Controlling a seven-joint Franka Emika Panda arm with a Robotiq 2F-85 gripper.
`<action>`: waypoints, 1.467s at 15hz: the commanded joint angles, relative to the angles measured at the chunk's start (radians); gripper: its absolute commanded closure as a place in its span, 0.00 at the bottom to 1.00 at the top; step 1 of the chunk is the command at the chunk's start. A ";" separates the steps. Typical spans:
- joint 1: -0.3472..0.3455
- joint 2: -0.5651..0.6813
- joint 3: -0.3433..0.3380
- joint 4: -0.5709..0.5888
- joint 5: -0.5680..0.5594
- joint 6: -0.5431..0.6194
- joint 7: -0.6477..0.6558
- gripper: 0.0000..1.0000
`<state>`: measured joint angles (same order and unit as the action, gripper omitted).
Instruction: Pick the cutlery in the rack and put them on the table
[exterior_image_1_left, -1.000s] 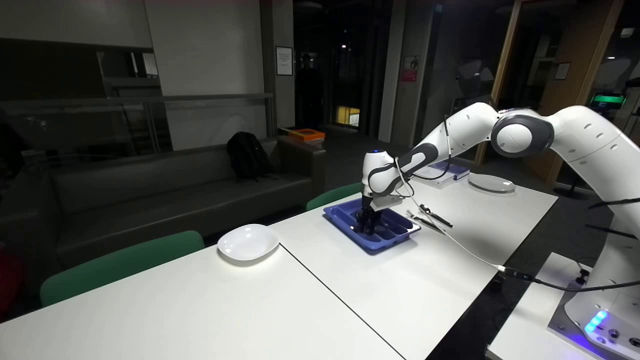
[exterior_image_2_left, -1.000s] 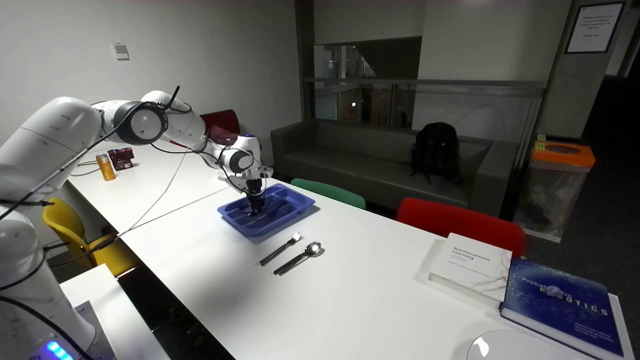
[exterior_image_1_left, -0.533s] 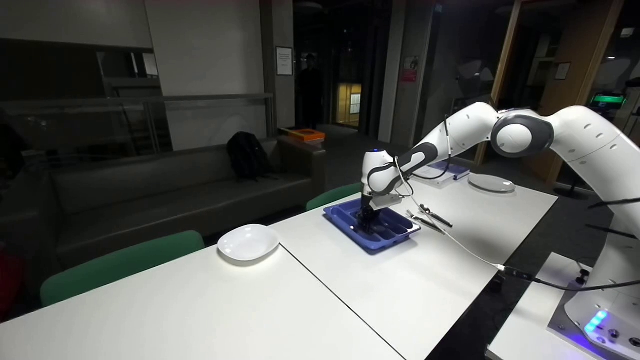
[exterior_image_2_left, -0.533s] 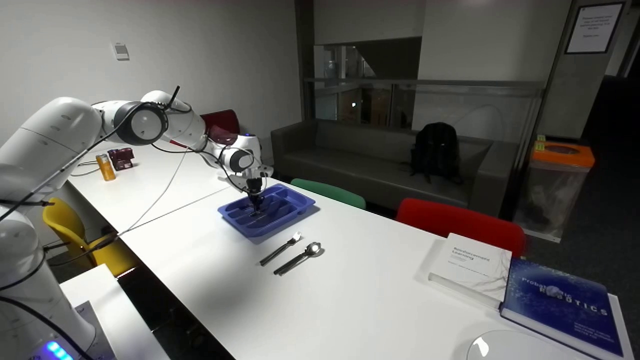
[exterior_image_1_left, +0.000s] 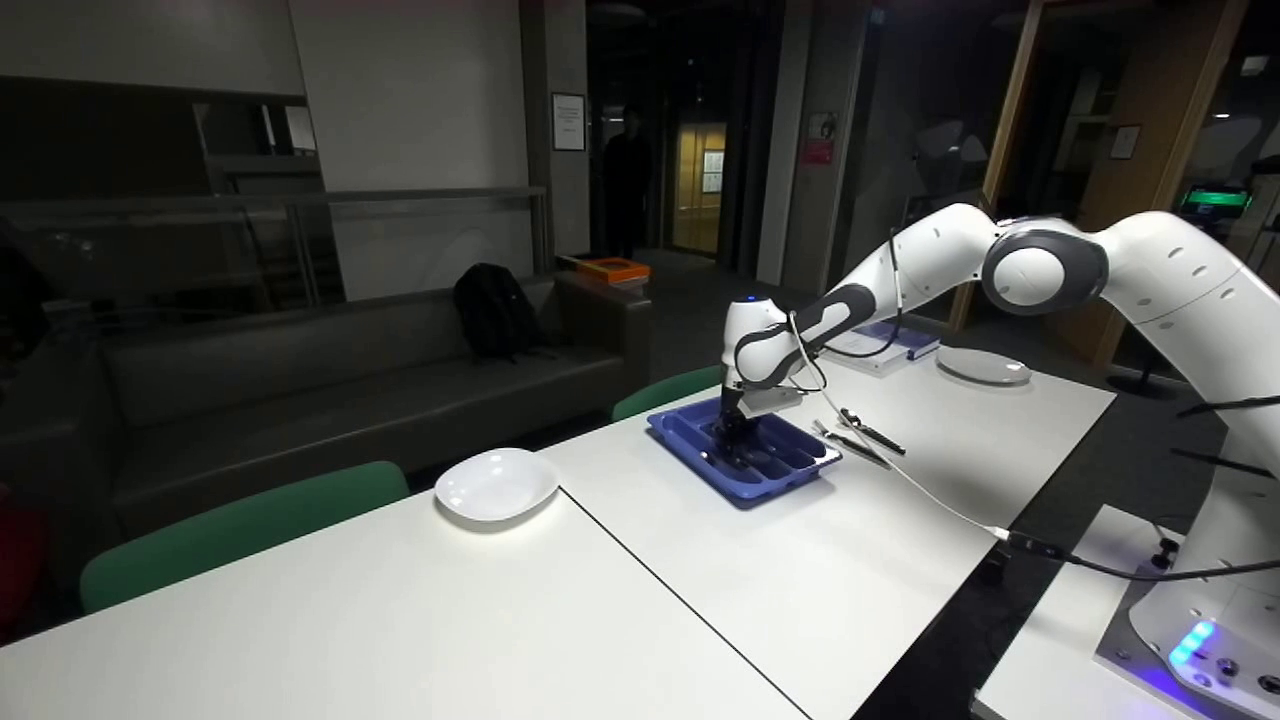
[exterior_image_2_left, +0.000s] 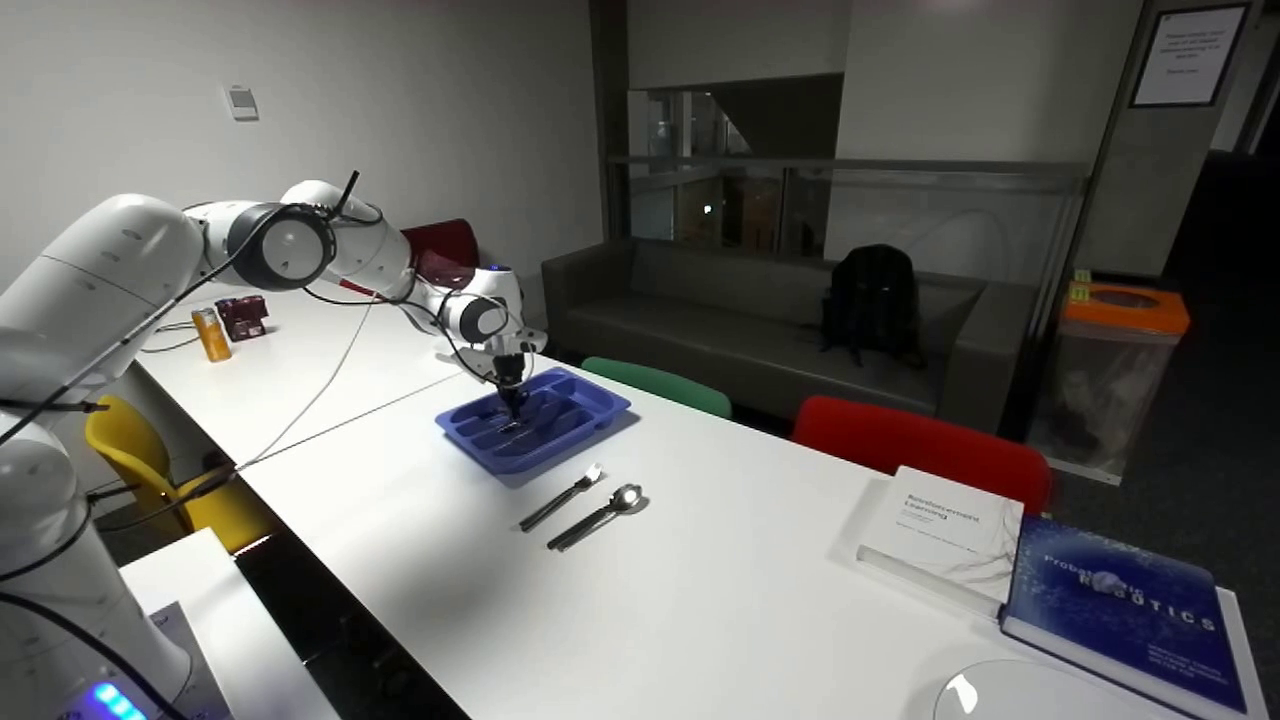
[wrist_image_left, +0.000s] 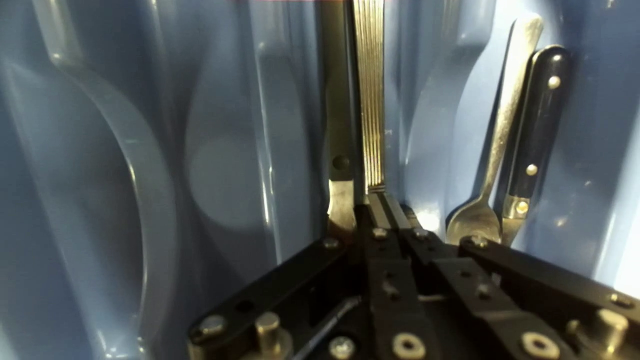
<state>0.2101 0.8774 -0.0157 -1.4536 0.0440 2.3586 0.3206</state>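
"Background dim, sofa (exterior_image_2_left: 720, 310) beyond the white table (exterior_image_2_left: 720, 590). Progress?"

"In an exterior view, a fork (exterior_image_2_left: 562, 497) and a spoon (exterior_image_2_left: 595, 518) lie side by side on the table, near the blue tray (exterior_image_2_left: 565, 443). Those I rate as delivered."

"Wrist view: what remains?"

"At least four pieces show inside the tray. A dark handle (wrist_image_left: 340, 100) lies just beside a ribbed metal piece (wrist_image_left: 370, 100); apart from these, a second spoon (wrist_image_left: 505, 115) lies along a riveted handle (wrist_image_left: 537, 125). Task part done, in my judgement."

"And the claw (wrist_image_left: 386, 201)?"

"Closed, jaws drawn together at the end of the ribbed metal piece. I judge a pick under way; whether anything is pinched could not be verified."

"How does the arm (exterior_image_1_left: 1045, 270) stand, in an exterior view?"

"Arched out across the table, wrist (exterior_image_1_left: 752, 340) pointing straight down, claw inside the tray."
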 joint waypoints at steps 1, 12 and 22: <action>0.018 -0.051 -0.015 -0.012 -0.018 -0.009 0.039 1.00; 0.084 -0.156 -0.066 -0.061 -0.123 -0.010 0.123 0.57; 0.071 -0.197 -0.057 -0.153 -0.128 0.006 0.118 0.00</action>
<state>0.2860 0.7380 -0.0741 -1.5214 -0.0712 2.3572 0.4285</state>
